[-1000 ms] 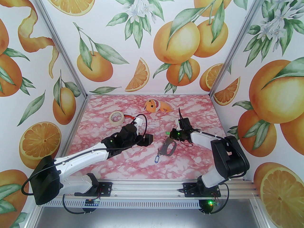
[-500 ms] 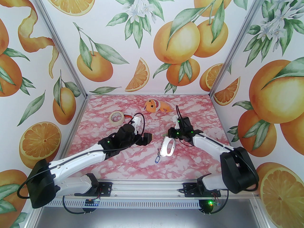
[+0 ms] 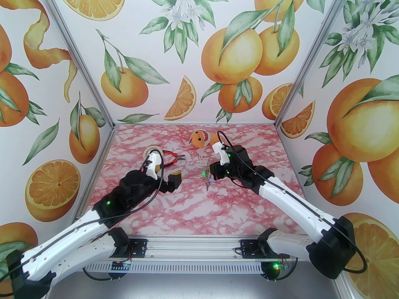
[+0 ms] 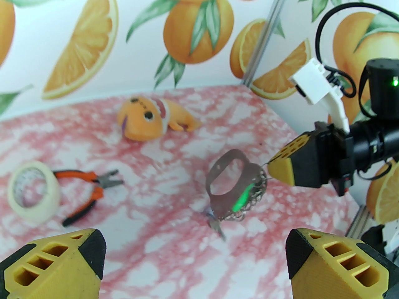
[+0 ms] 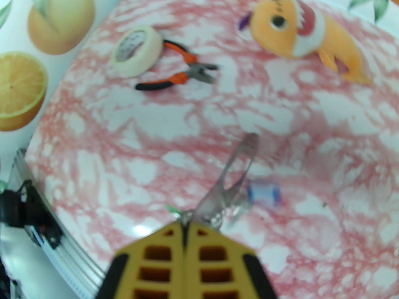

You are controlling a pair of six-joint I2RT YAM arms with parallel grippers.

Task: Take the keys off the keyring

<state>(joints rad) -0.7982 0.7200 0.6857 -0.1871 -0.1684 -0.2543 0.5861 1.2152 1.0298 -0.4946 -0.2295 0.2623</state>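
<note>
The keyring [image 4: 229, 182], a dark grey D-shaped loop with a row of small rings, hangs above the table. My right gripper [image 4: 282, 170] is shut on its ringed edge. The green key [image 4: 241, 198] dangles against the loop, and the blue key [image 5: 263, 193] hangs blurred beside it. From above, the keyring [image 3: 207, 184] is edge-on under my right gripper [image 3: 208, 175], with the green key [image 3: 203, 173] glowing there. The right wrist view has the shut fingertips [image 5: 186, 226] with the keyring [image 5: 240, 157] sticking out. My left gripper [image 3: 174, 181] stands open to its left, fingers [image 4: 62, 260] wide apart and holding nothing.
A roll of beige tape [image 3: 152, 154] and red-handled pliers [image 3: 171, 159] lie at the back left, just beyond my left gripper. An orange plush fish [image 3: 201, 138] rests near the back wall. The pink marbled table [image 3: 199, 210] is bare toward the front.
My right gripper has lifted the keyring off the table and carried it back and left. My left arm has drawn back to the left, uncovering the pliers, jaws still open.
</note>
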